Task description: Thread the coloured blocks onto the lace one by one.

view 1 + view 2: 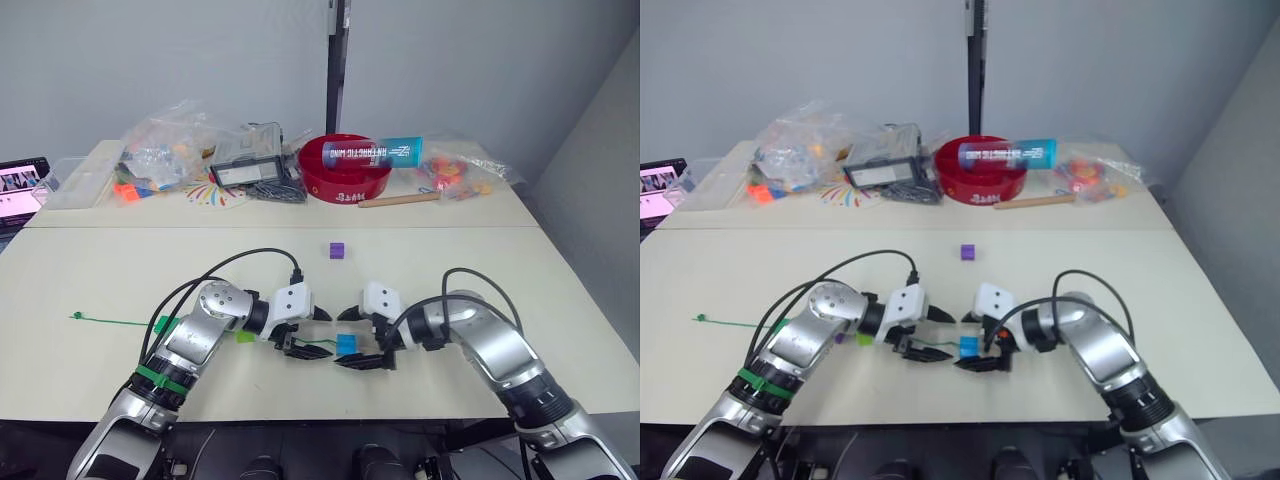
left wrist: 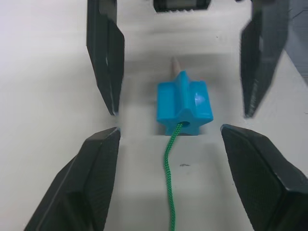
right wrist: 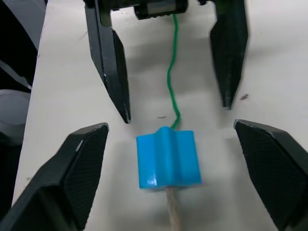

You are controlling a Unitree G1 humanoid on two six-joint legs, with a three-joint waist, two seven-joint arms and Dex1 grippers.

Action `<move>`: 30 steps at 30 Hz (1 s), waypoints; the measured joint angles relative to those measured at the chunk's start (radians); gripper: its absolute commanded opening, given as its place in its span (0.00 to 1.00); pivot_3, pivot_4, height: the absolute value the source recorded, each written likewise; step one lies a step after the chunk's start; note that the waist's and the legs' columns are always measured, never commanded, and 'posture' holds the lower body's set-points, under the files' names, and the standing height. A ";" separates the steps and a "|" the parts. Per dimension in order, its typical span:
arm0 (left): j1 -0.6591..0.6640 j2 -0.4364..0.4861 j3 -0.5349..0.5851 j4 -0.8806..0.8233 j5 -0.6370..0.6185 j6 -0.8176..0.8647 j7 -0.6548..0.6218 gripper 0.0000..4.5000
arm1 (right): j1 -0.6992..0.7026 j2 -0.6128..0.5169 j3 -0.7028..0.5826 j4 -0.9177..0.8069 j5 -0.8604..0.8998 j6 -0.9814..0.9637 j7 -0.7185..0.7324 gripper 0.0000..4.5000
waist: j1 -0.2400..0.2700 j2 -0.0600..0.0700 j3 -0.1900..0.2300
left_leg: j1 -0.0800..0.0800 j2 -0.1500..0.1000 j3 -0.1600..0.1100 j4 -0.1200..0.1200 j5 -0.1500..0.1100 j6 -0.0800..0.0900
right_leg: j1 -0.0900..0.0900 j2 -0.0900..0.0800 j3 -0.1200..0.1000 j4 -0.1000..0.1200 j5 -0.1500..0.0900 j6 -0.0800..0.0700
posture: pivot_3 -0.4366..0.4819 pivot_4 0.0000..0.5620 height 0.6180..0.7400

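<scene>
A blue block (image 1: 346, 344) lies on the table with the green lace (image 2: 169, 192) running through its hole. The lace's pale stiff tip (image 3: 172, 214) sticks out of the side facing my right gripper. My left gripper (image 1: 309, 332) is open just left of the block, fingers apart around the lace. My right gripper (image 1: 351, 339) is open too, its fingertips either side of the block without touching it. A purple block (image 1: 337, 250) sits alone farther back. A light green block (image 1: 244, 337) and another purple one (image 1: 840, 338) lie by my left forearm. The lace's knotted end (image 1: 75, 317) rests far left.
On the rear table stand a red bowl (image 1: 330, 180) with a tube across it, a wooden stick (image 1: 398, 200), a black case (image 1: 245, 165) and plastic bags of toys (image 1: 165, 145) (image 1: 455, 172). A tablet (image 1: 20, 190) sits at the far left edge.
</scene>
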 measured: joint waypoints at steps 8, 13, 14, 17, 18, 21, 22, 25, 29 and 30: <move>-0.005 -0.080 -0.051 0.034 0.011 -0.020 0.021 0.78 | 0.117 -0.080 -0.050 -0.007 0.024 -0.038 0.007 0.99 | -0.006 0.000 0.000 | 0.000 0.000 0.000 0.000 0.000 0.000 | 0.000 0.000 0.001 0.000 0.000 0.000 | 0.48 0.27 0.92; -0.021 -0.118 -0.078 0.104 0.045 -0.054 0.040 0.78 | 0.112 -0.056 -0.046 0.017 0.014 -0.077 -0.019 0.99 | -0.007 0.000 0.000 | 0.000 0.000 0.000 0.000 0.000 0.000 | 0.000 0.000 0.001 0.000 0.000 0.000 | 0.48 0.27 0.92; -0.022 -0.118 -0.078 0.113 0.046 -0.063 0.039 0.78 | 0.110 -0.055 -0.041 0.023 0.011 -0.082 -0.023 0.99 | -0.006 0.000 0.000 | 0.000 0.000 0.000 0.000 0.000 0.000 | 0.000 0.000 0.001 0.000 0.000 0.000 | 0.48 0.27 0.92; -0.023 -0.114 -0.078 0.124 0.048 -0.072 0.033 0.78 | 0.106 -0.055 -0.030 0.046 0.001 -0.095 -0.030 0.99 | -0.004 0.000 0.000 | 0.000 0.000 0.000 0.000 0.000 0.000 | 0.000 0.000 0.001 0.000 0.000 0.000 | 0.48 0.27 0.92; -0.023 -0.112 -0.078 0.128 0.048 -0.072 0.032 0.72 | 0.104 -0.055 -0.028 0.049 0.000 -0.097 -0.030 1.00 | -0.004 0.000 0.000 | 0.000 0.000 0.000 0.000 0.000 0.000 | 0.000 0.000 0.001 0.000 0.000 0.000 | 0.48 0.27 0.92; -0.023 -0.108 -0.078 0.130 0.051 -0.072 0.031 0.52 | 0.104 -0.055 -0.020 0.053 -0.006 -0.102 -0.031 1.00 | -0.004 0.000 0.000 | 0.000 0.000 0.000 0.000 0.000 0.000 | 0.000 0.000 0.001 0.000 0.000 0.000 | 0.48 0.27 0.92; -0.023 -0.108 -0.078 0.130 0.052 -0.073 0.031 0.44 | 0.104 -0.055 -0.018 0.053 -0.007 -0.103 -0.031 1.00 | -0.004 0.000 0.000 | 0.000 0.000 0.000 0.000 0.000 0.000 | 0.000 0.000 0.001 0.000 0.000 0.000 | 0.48 0.27 0.92; -0.025 -0.108 -0.078 0.131 0.060 -0.083 0.035 0.31 | 0.103 -0.055 -0.016 0.053 -0.012 -0.106 -0.031 1.00 | -0.004 0.000 0.000 | 0.000 0.000 0.000 0.000 0.000 0.000 | 0.000 0.000 0.001 0.000 0.000 0.000 | 0.48 0.27 0.92; -0.026 -0.109 -0.078 0.131 0.067 -0.088 0.036 0.31 | 0.100 -0.049 -0.014 0.054 -0.016 -0.106 -0.032 0.91 | -0.004 0.000 0.000 | 0.000 0.000 0.000 0.000 0.000 0.000 | 0.000 0.000 0.001 0.000 0.000 0.000 | 0.48 0.27 0.92; -0.026 -0.109 -0.078 0.131 0.067 -0.089 0.036 0.31 | 0.100 -0.044 -0.013 0.055 -0.017 -0.106 -0.033 0.88 | -0.004 0.000 0.000 | 0.000 0.000 0.000 0.000 0.000 0.000 | 0.000 0.000 0.001 0.000 0.000 0.000 | 0.48 0.27 0.92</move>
